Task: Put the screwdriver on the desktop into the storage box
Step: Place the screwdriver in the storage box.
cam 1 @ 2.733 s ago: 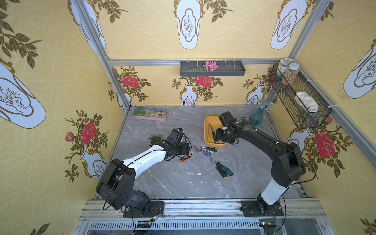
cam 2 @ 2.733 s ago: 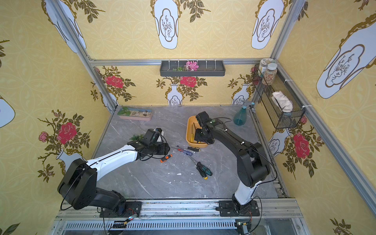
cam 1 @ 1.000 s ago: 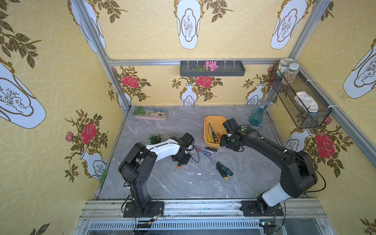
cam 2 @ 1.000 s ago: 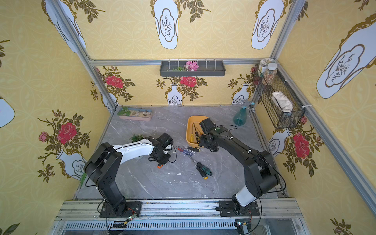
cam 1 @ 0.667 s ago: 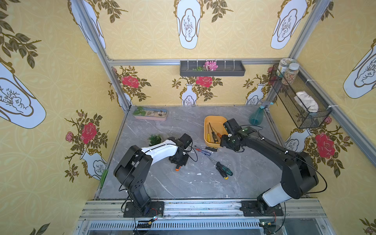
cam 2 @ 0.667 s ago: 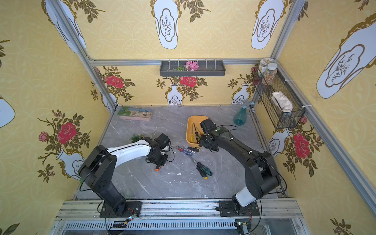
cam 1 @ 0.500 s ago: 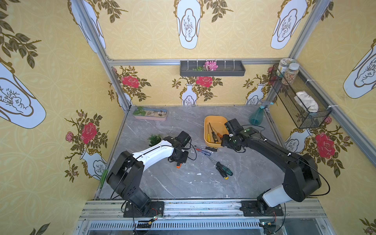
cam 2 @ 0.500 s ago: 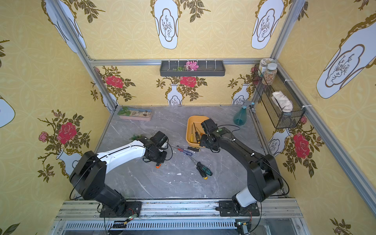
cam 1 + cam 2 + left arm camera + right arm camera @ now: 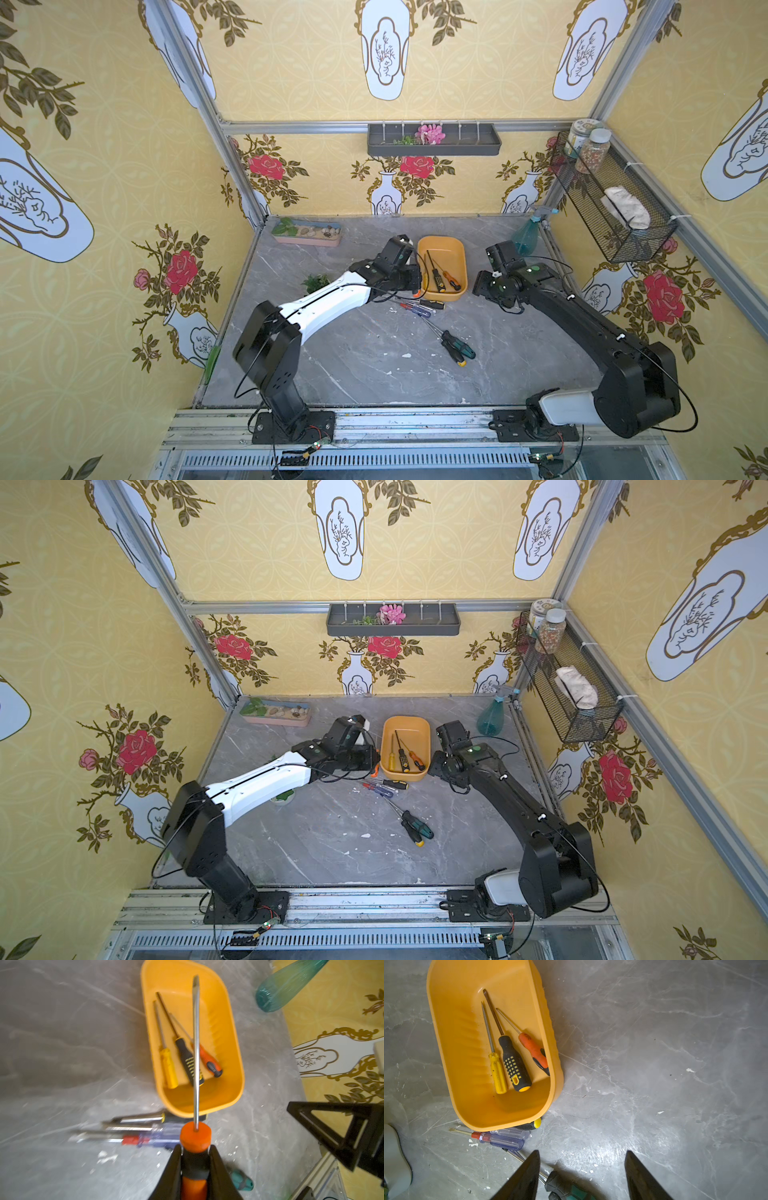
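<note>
1. Status: the transfer step appears to be in hand. The jaws of the left arm (image 9: 328, 303) pinch the black grip of an orange-and-black-handled flat-blade screwdriver (image 9: 195, 1136), which is held clear of the grey marble-patterned surface (image 9: 374, 365).
2. Position: in the left wrist view, the steel shaft reaches out over the orange-yellow plastic storage box (image 9: 218, 1103). The handle hangs short of the box's near wall.
3. Contents: three tools already lie in the box. They are a yellow-handled screwdriver (image 9: 497, 1076), a black-and-yellow-handled screwdriver (image 9: 513, 1068) and a small orange-handled screwdriver (image 9: 535, 1051).
4. Right arm (image 9: 561, 303): its jaws are spread and empty, above bare surface just beside the box.
5. Outstanding: clear-handled screwdrivers (image 9: 419, 308) lie near the box's near wall. Green-handled screwdrivers (image 9: 457, 353) lie farther out.
6. Next move, as a judgement: carry the handle past the near rim. Keep the shaft in line with the box's long side, lower it, then spread the jaws. If the shaft is skewed, the long blade may ride up on the rim.
</note>
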